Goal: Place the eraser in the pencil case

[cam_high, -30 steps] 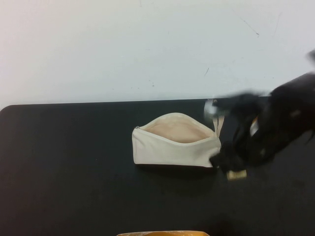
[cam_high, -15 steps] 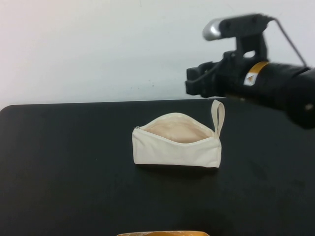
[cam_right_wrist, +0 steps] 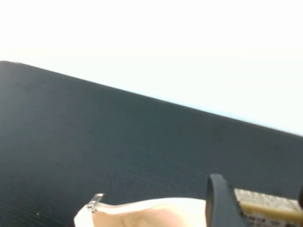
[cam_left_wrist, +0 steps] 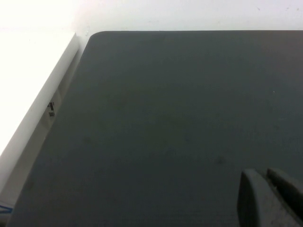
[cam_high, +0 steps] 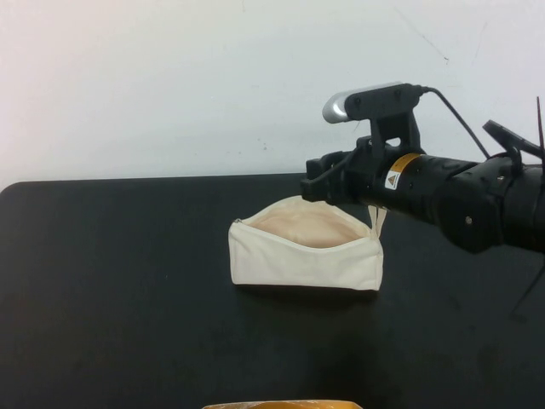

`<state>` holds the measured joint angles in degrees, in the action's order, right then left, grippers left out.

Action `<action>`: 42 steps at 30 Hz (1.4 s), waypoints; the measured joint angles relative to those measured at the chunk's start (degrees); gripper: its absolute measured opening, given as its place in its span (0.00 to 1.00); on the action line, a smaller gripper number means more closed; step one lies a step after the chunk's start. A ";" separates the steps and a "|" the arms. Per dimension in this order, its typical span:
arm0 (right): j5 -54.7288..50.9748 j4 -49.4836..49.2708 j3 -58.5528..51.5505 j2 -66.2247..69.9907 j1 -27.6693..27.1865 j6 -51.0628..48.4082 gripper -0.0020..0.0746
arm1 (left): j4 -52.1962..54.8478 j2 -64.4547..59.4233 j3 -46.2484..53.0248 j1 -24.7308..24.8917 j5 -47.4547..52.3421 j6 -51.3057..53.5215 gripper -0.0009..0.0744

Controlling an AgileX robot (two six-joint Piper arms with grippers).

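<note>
The cream pencil case [cam_high: 298, 260] lies on the black mat [cam_high: 119, 290] with its zip open and its peach lining [cam_high: 306, 227] showing. Its wrist loop [cam_high: 381, 217] stands at the right end, partly behind my right arm. My right gripper [cam_high: 310, 188] hovers over the pouch's open mouth at its back right. In the right wrist view the right gripper [cam_right_wrist: 260, 208] is shut on the pale yellow eraser [cam_right_wrist: 269, 202], with the pouch's rim [cam_right_wrist: 142, 208] just below. My left gripper [cam_left_wrist: 267, 196] is shut and empty over bare mat, and is out of the high view.
A yellow-orange object [cam_high: 281, 405] pokes in at the mat's front edge. A white surface [cam_high: 170, 85] lies behind the mat. In the left wrist view a white ledge [cam_left_wrist: 28, 94] borders the mat.
My right arm rose from the mat right of the pouch, where it was blurred and low. It swung up and left, and now hangs over the pouch's mouth.
</note>
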<state>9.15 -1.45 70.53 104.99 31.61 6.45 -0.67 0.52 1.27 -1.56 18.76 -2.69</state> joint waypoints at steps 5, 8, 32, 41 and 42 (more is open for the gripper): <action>-0.36 2.17 0.00 0.16 0.00 3.20 0.42 | 0.00 0.00 0.00 0.00 0.00 -0.11 0.01; -0.73 4.41 0.00 0.16 0.00 4.84 0.42 | 0.00 0.00 0.00 0.00 0.00 -0.11 0.01; -14.35 10.11 -0.12 -7.07 0.00 11.32 0.37 | 0.00 0.00 0.00 0.00 0.00 0.00 0.01; -22.41 10.11 -8.84 -31.00 0.00 0.85 0.04 | 0.00 0.00 0.00 0.00 0.00 0.00 0.01; -22.77 10.11 -10.81 -34.06 0.00 0.23 0.03 | 0.00 0.00 0.00 0.00 0.00 0.00 0.01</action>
<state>-13.62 8.66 59.73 70.93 31.61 6.68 -0.67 0.52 1.27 -1.56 18.76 -2.69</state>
